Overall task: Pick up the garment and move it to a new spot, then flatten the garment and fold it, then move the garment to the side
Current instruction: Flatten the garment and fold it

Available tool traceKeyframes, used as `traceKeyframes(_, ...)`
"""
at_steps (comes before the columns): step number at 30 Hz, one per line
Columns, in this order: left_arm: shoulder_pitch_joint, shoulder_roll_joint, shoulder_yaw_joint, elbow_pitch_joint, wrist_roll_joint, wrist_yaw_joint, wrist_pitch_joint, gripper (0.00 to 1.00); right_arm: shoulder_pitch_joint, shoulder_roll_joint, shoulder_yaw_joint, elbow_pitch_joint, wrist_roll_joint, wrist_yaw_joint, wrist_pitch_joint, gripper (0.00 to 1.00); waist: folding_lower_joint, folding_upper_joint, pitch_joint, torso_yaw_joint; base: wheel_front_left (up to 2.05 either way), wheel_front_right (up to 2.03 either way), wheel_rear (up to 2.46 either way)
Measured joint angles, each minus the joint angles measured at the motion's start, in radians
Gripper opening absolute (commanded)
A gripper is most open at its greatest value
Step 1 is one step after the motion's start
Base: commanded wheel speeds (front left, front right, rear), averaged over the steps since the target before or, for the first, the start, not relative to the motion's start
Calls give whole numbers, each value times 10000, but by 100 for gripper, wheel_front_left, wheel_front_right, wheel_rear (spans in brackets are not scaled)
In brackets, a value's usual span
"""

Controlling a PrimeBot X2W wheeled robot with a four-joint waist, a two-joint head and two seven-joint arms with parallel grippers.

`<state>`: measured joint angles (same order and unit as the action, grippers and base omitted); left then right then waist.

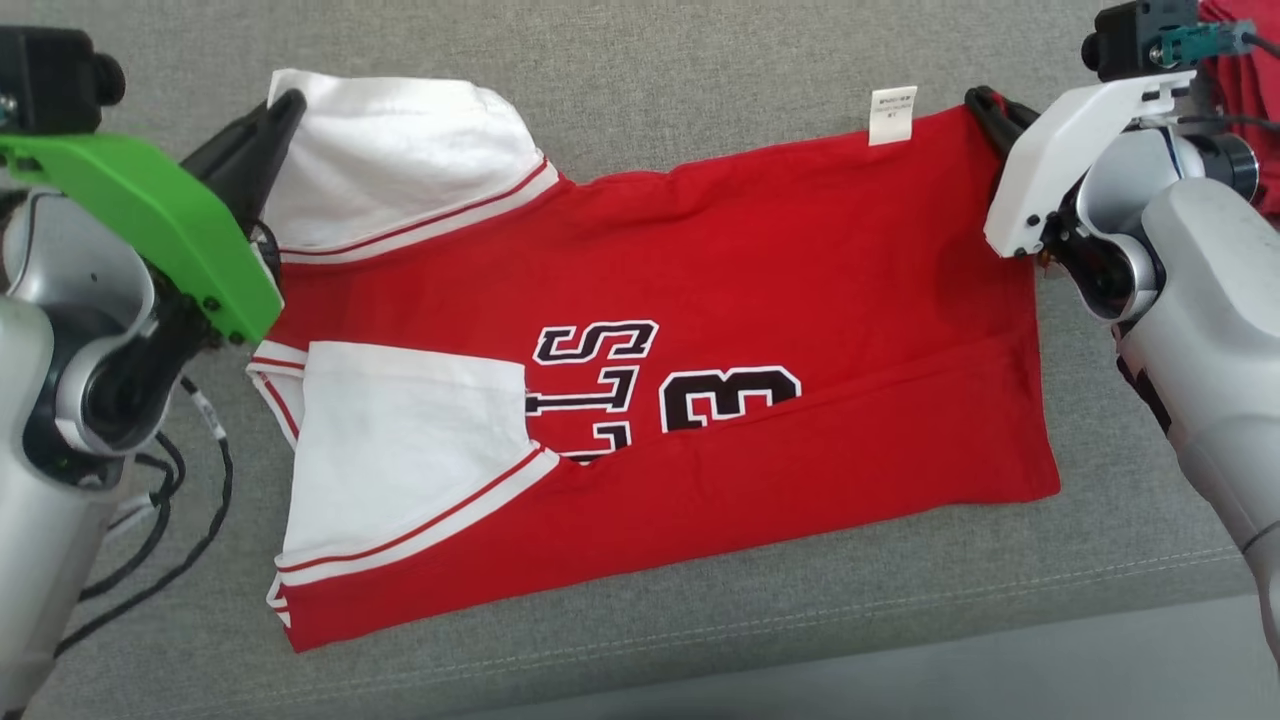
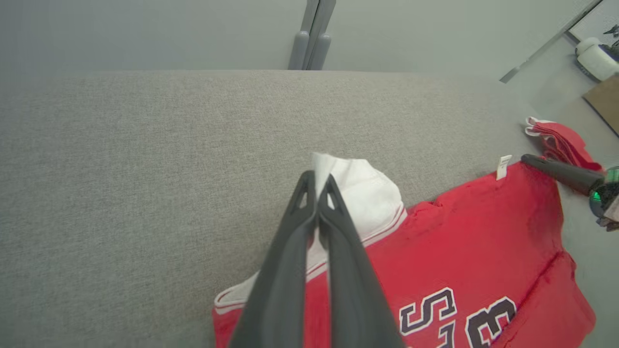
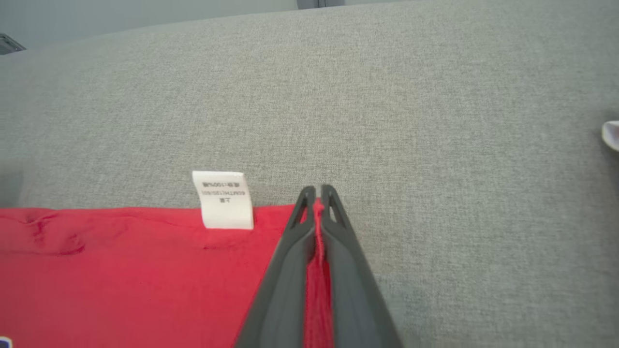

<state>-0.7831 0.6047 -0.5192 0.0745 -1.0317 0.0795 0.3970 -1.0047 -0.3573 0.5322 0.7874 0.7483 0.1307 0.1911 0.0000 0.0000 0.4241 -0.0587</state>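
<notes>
**Clamped on the garment at both far corners**

Shares the grey surface point(image 1: 650, 60) with a red cloth pile point(image 2: 563, 142) just outboard of the right hand point(image 3: 316, 191), and cables point(image 1: 208, 415) by the left forearm. Pinches the red jersey point(image 1: 760, 260) at its hem corner, beside a white label point(image 3: 223, 199), in the right hand. Nips the white sleeve point(image 2: 367, 193) in the left hand point(image 2: 316, 176). Lies partly folded between both hands, print up. Leaves bare surface ahead of both fingertips.

The red-and-white short-sleeved fabric jersey point(image 1: 760, 250) lay partly folded on the grey woven-fabric cushion point(image 1: 650, 60). The left gripper point(image 1: 290, 100) met its far left sleeve corner. The right gripper point(image 1: 980, 100) met its far right corner, just right of the small white paper-like label point(image 1: 892, 115).
</notes>
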Motion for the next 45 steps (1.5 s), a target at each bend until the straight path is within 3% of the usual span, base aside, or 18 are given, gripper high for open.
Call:
traceKeyframes(10,3433,913,435,-3496,-261,1221,-913,0,1025,-326,257,-583,556,0,-1233,0,0,0,-516,81,0,0,0)
traceKeyframes(20,6736,813,155,-5283,-328,2057,-2071,0,2430,-1074,403,-1793,953,2,-2399,0,0,0,-1023,124,0,0,0)
traceKeyframes(31,7613,337,-288,-4019,-405,1829,-2665,0,4035,-2038,594,-3427,761,2,-3081,0,0,0,-1275,31,0,0,0)
traceKeyframes(41,8046,73,86,-3407,-963,1668,-3168,0,4622,-2662,1030,-3799,-479,2,-3866,0,0,0,-1247,-168,0,0,0)
traceKeyframes(45,8319,92,176,-3590,-1202,1561,-3173,0,4663,-2629,1045,-3603,-711,2,-4144,0,0,0,-1237,-153,0,0,0)
